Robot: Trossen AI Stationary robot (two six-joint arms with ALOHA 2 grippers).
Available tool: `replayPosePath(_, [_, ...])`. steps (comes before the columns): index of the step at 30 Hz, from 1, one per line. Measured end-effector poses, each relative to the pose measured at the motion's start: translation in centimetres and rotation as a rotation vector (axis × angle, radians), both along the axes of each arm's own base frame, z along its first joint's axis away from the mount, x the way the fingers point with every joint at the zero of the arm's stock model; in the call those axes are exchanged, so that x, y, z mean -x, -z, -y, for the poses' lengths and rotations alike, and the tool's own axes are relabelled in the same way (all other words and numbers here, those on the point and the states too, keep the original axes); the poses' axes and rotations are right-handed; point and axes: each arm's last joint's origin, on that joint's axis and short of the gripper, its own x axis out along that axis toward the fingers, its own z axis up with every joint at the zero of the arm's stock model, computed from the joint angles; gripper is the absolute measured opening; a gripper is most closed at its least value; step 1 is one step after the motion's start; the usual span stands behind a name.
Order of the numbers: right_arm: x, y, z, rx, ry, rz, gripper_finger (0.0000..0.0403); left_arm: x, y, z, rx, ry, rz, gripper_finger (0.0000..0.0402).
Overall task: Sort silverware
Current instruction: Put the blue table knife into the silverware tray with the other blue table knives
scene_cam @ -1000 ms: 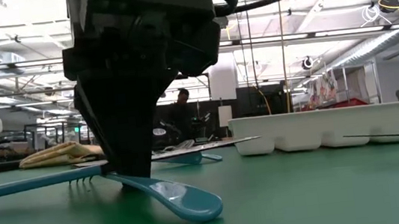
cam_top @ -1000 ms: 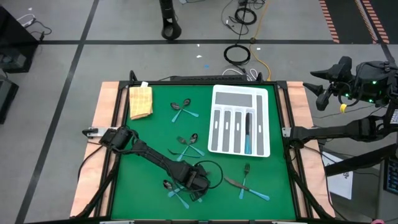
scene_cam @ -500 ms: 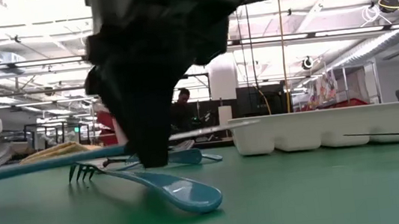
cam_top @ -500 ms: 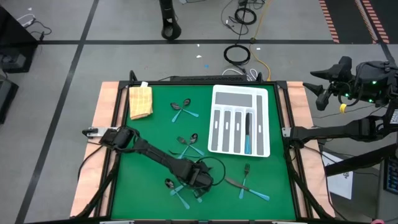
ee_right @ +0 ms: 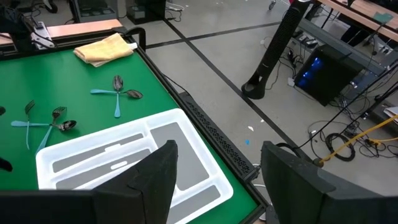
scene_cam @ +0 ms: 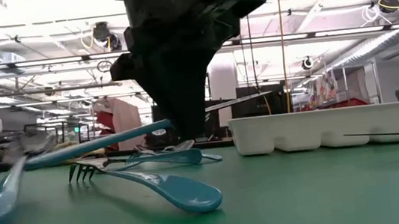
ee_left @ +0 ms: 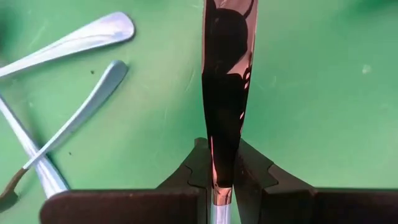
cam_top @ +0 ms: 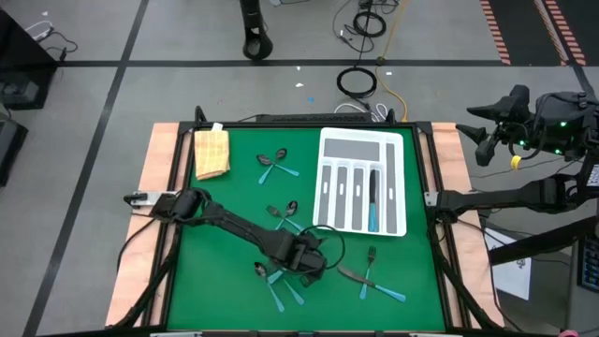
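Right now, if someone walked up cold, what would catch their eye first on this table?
Probably the left gripper, low over the near middle of the green table, shut on a knife lifted off the mat. Next, the white organiser tray at the far right, with one knife already in its slots, and the loose silverware scattered in small clusters. The right gripper waits open off the table's right edge.

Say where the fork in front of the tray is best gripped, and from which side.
Probably the fork's upper handle, just below the tines, from straight above, closing across it: it lies flat, and a knife seems to cross its handle lower down. The left gripper holds another knife.
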Motion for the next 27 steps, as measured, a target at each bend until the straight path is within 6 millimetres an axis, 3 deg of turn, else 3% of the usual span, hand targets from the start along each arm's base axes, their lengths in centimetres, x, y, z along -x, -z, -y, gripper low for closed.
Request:
replayPosePath(7, [0.0,0.0,0.0,0.0,0.0,0.0,0.0215,-0.2,-1.4,-1.1,-0.04,-0.087,0.064,0.0038])
replayPosePath(16, [0.0,0.0,0.0,0.0,0.0,0.0,0.0215,-0.9,-4.7,-4.2,-0.009,-0.238,0.21,0.0038])
replayPosePath(21, [0.0,0.0,0.0,0.0,0.0,0.0,0.0215,-2.1,-6.4,-6.7,0.054,-0.354,0.356,0.0038])
replayPosePath(27, [0.0,0.0,0.0,-0.004,0.005,0.004,0.0215,-4.9,-8.0,-11.1,0.136,-0.475,0.616,0.0038])
